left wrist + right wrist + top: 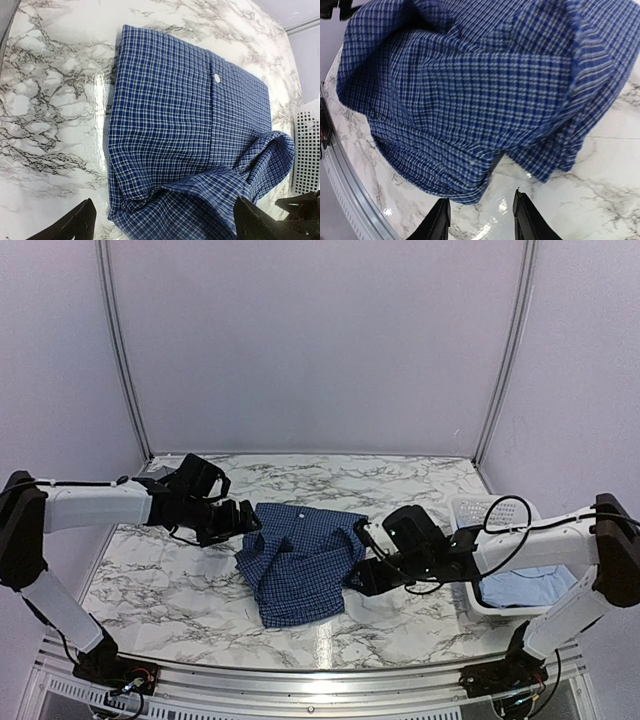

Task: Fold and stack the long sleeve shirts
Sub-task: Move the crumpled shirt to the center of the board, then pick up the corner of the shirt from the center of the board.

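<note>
dark blue shirt (pixel 297 560) folded on table (pixel 150 585) | light blue cloth (pixel 527 588) in basket (pixel 468 506), likely shirt, part hidden | left tool (pixel 164 209) released | right tool (pixel 481 197) released at shirt edge

Dark blue check shirt (pixel 300 562): in my left wrist view its near fold runs off the bottom edge. In the right wrist view it spills past the top and right edges, so I can't trace its outline there.

Left gripper (pixel 165 226): only two finger tips show, cut by the frame's bottom.

Right gripper (pixel 362 576), from above: tips lost against its own dark body, so I can't tell whether they touch the cloth.

Basket (pixel 500 506): partly behind the right arm. Light blue cloth (pixel 530 586) lies inside, but I can't tell what garment it is.
</note>
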Available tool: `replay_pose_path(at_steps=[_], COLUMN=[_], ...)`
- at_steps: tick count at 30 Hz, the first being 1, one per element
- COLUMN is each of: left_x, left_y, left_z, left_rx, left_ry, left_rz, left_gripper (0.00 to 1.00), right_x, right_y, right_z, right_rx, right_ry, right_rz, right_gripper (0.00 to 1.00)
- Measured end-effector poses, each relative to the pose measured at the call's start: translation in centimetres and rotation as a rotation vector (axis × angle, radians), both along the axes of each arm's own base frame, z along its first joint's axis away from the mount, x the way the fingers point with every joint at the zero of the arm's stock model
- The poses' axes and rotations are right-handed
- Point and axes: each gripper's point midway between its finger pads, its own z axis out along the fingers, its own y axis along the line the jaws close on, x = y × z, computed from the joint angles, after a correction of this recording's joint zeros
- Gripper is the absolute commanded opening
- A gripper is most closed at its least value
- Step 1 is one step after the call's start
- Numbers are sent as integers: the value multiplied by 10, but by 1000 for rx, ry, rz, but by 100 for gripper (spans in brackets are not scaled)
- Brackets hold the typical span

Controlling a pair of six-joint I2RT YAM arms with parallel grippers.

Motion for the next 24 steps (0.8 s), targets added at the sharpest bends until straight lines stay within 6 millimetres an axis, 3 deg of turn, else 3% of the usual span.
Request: replay_pose_path(at_steps=[3,6,13,19,24], left_x=[-4,-22,-100,-161,-178], left_y=[3,8,2,-17,-32], left_z=[15,19,17,-7,-24], left_rx=[-18,-32,-78,-83,-63], left_ry=[-38,-48,-54,-5,19], left_rz=[-25,-59,-211,-367,-434], left_gripper=[98,96,80,71,67], right_x=[-15,-21,-27,-26,-25], right_y=[10,14,19,25,27], right_z=[-6,-14,-36,-39,-38], right_rx=[5,12,8,26,37], right_ry=[22,43,77,74,67], right_rz=[48,69,98,110,111], right_gripper=[43,43,43,42,41])
